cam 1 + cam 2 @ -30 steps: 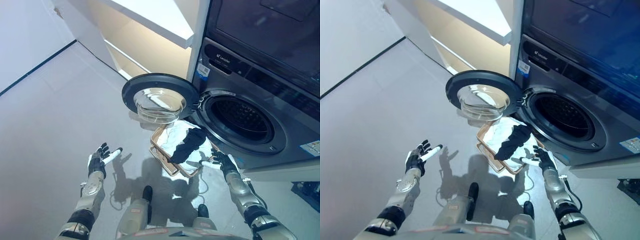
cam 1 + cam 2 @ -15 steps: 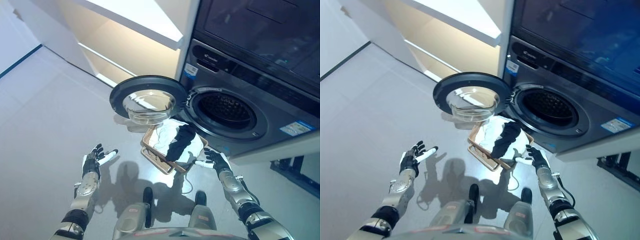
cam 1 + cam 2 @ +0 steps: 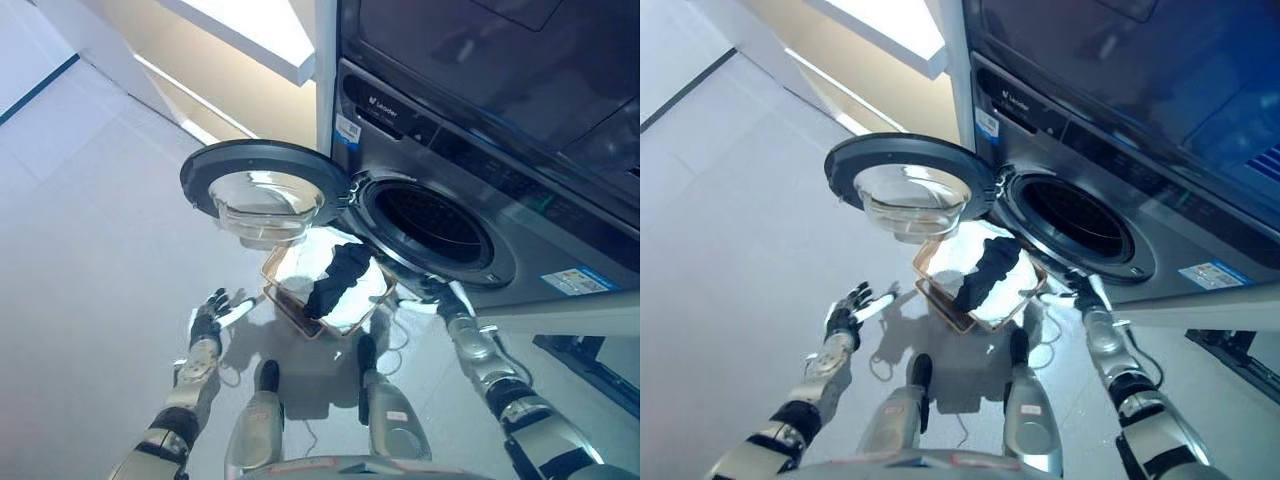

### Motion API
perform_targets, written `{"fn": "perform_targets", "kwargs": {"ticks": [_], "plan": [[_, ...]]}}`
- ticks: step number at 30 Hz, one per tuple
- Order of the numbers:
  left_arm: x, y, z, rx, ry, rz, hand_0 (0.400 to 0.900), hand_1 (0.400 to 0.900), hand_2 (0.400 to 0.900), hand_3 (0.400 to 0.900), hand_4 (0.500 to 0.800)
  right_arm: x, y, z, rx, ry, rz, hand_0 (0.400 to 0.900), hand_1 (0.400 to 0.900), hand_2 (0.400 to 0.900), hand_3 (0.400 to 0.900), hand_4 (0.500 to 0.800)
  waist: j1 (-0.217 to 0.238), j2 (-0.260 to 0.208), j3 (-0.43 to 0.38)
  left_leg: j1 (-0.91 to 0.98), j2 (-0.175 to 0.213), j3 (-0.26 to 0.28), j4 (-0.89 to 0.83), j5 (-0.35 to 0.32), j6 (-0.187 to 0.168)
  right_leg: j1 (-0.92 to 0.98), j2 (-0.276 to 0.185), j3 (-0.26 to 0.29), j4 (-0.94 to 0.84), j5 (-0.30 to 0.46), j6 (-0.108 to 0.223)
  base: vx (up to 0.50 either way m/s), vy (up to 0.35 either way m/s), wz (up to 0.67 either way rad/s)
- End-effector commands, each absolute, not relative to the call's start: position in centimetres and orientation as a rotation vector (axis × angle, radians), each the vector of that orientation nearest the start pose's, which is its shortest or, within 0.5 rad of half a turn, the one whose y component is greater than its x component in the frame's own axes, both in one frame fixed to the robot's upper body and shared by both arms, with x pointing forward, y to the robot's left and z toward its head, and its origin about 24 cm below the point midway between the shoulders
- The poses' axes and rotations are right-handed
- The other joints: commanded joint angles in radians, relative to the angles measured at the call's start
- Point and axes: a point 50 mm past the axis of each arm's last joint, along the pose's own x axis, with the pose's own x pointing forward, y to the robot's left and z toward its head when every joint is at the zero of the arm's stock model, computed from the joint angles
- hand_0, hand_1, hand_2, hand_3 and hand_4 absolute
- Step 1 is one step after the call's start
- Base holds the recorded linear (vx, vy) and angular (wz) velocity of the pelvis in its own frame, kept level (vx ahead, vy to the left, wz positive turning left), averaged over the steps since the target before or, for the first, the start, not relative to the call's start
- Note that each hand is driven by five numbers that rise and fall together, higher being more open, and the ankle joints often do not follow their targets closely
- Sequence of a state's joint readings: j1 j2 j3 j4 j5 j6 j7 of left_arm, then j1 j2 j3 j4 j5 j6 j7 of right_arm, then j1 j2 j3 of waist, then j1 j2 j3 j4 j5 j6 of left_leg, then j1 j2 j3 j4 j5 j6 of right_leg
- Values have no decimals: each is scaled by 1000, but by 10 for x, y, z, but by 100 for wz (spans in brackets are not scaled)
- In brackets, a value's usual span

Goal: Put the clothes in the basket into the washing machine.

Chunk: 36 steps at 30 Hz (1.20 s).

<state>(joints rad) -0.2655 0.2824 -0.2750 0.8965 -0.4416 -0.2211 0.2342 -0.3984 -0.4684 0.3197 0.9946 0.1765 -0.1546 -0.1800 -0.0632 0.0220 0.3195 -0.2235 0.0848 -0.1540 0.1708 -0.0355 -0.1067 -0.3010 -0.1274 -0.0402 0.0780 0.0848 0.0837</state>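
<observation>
A brown basket [image 3: 280, 300] stands on the floor just below the open washing machine drum [image 3: 425, 225]. It holds a white cloth [image 3: 300, 262] with a black garment [image 3: 335, 280] lying across it. The round door [image 3: 262, 185] hangs open to the left, above the basket's far-left side. My left hand [image 3: 212, 315] is open, fingers spread, over the floor to the left of the basket and apart from it. My right hand [image 3: 445, 297] is open by the basket's right side, low against the machine front. Both hands are empty. The basket also shows in the right eye view [image 3: 940, 303].
A second dark appliance [image 3: 480, 60] is stacked on top of the washing machine. A white shelf unit [image 3: 240, 30] stands to the left of the machine. A dark frame [image 3: 600, 365] stands on the floor at the right. Grey floor [image 3: 90, 230] spreads out to the left.
The camera has shifted, so the machine and basket sit more to the left. My left hand is nearer to the basket. My right hand has moved beside the basket towards the machine front.
</observation>
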Motion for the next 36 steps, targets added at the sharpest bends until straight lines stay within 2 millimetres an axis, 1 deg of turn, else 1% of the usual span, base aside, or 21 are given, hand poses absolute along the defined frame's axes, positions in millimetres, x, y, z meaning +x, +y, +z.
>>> {"fn": "perform_targets", "kwargs": {"ticks": [1, 2, 6, 9, 10, 11, 13, 16, 20, 21, 23, 26, 28, 29, 32, 34, 35, 36], "plan": [[299, 223, -21, 217, 267, 254, 900, 900, 900, 900, 800, 302, -256, -10, -469, 308, -181, 900, 900, 900, 900, 800, -14, -9, -6, 10, 61, 57, -65, 19, -5, -143, -86, 63, 71, 49, 97, -34, 26, -51], [310, 218, -12, 292, 245, 238, 900, 900, 900, 900, 800, 309, -252, -3, -459, 273, -187, 900, 900, 900, 900, 800, -25, 1, 8, 4, 61, 84, -95, 31, -11, -176, -93, 66, 45, 79, 104, -25, 26, -43], [331, 215, 6, 396, 216, 241, 900, 900, 900, 900, 800, 320, -239, 7, -465, 216, -167, 900, 900, 900, 900, 800, -54, 6, 34, -16, 69, 143, -132, 36, -23, -275, -91, 85, 30, 118, 118, -34, 18, -52], [345, 214, 20, 468, 196, 233, 900, 900, 900, 900, 800, 324, -229, 12, -467, 182, -144, 900, 900, 900, 900, 800, -81, 1, 52, -28, 72, 172, -135, 26, -28, -345, -79, 107, 38, 133, 123, -4, 4, -46], [345, 214, 20, 468, 196, 233, 900, 900, 900, 900, 800, 324, -229, 12, -467, 181, -144, 900, 900, 900, 900, 800, -80, 0, 51, -28, 72, 173, -134, 25, -28, -347, -78, 108, 40, 132, 123, -4, -6, -54], [355, 213, 31, 502, 176, 229, 900, 900, 900, 900, 800, 326, -223, 14, -474, 159, -127, 900, 900, 900, 900, 800, -102, -5, 66, -39, 75, 187, -131, 17, -31, -394, -69, 114, 54, 132, 126, 8, -20, -47], [361, 215, 40, 526, 170, 244, 900, 900, 900, 900, 800, 328, -217, 16, -473, 140, -114, 900, 900, 900, 900, 800, -120, -13, 76, -46, 79, 201, -129, 13, -33, -432, -57, 124, 74, 133, 129, 21, -21, -52], [372, 215, 57, 564, 130, 261, 900, 900, 900, 900, 800, 329, -216, 18, -465, 123, -119, 900, 900, 900, 900, 800, -144, -19, 91, -56, 91, 221, -139, 3, -38, -494, -41, 129, 102, 131, 134, 19, -20, -36], [379, 224, 75, 633, 103, 305, 900, 900, 900, 900, 800, 332, -213, 28, -450, 66, -125, 900, 900, 900, 900, 800, -166, -28, 102, -69, 106, 239, -152, -3, -44, -566, -24, 122, 133, 132, 142, 31, -9, -28], [379, 225, 75, 633, 103, 305, 900, 900, 900, 900, 800, 332, -213, 28, -450, 66, -125, 900, 900, 900, 900, 800, -168, -30, 100, -73, 104, 239, -152, 0, -44, -568, -26, 123, 130, 135, 142, 45, -23, -13], [383, 223, 82, 603, 83, 322, 900, 900, 900, 900, 800, 331, -216, 34, -440, 34, -143, 900, 900, 900, 900, 800, -180, -26, 104, -93, 117, 243, -142, -13, -46, -612, -16, 124, 163, 123, 142, 52, -20, -9], [385, 222, 87, 578, 73, 331, 900, 900, 900, 900, 800, 332, -215, 38, -428, 9, -149, 900, 900, 900, 900, 800, -188, -26, 105, -105, 124, 244, -134, -20, -46, -637, -10, 126, 181, 117, 141, 29, 1, -11], [389, 219, 94, 532, 61, 347, 900, 900, 900, 900, 800, 335, -207, 44, -405, -28, -146, 900, 900, 900, 900, 800, -200, -24, 103, -119, 131, 254, -126, -34, -47, -682, 0, 133, 220, 101, 139, 72, -19, -22], [389, 219, 94, 532, 61, 347, 900, 900, 900, 900, 800, 335, -207, 44, -405, -28, -146, 900, 900, 900, 900, 800, -200, -24, 102, -120, 131, 254, -126, -34, -47, -682, 0, 133, 220, 100, 139, 66, -36, -16], [393, 215, 102, 476, 43, 355, 900, 900, 900, 900, 800, 338, -194, 50, -392, -68, -120, 900, 900, 900, 900, 800, -211, -25, 105, -127, 137, 263, -127, -45, -49, -729, 11, 137, 257, 84, 139, 59, -19, -21], [396, 214, 109, 471, 25, 360, 900, 900, 900, 900, 800, 340, -186, 56, -387, -99, -102, 900, 900, 900, 900, 800, -215, -24, 107, -131, 140, 272, -137, -48, -52, -762, 19, 139, 278, 76, 142, 72, -26, -35], [397, 218, 115, 475, 18, 391, 900, 900, 900, 900, 800, 340, -181, 63, -379, -140, -89, 900, 900, 900, 900, 800, -223, -23, 108, -136, 147, 282, -148, -52, -55, -795, 29, 139, 296, 69, 144, 59, -24, -31], [397, 218, 115, 475, 18, 391, 900, 900, 900, 900, 800, 340, -181, 63, -379, -140, -89, 900, 900, 900, 900, 800, -222, -24, 107, -136, 147, 282, -148, -52, -55, -796, 30, 139, 296, 68, 144, 68, -32, -34]]}}
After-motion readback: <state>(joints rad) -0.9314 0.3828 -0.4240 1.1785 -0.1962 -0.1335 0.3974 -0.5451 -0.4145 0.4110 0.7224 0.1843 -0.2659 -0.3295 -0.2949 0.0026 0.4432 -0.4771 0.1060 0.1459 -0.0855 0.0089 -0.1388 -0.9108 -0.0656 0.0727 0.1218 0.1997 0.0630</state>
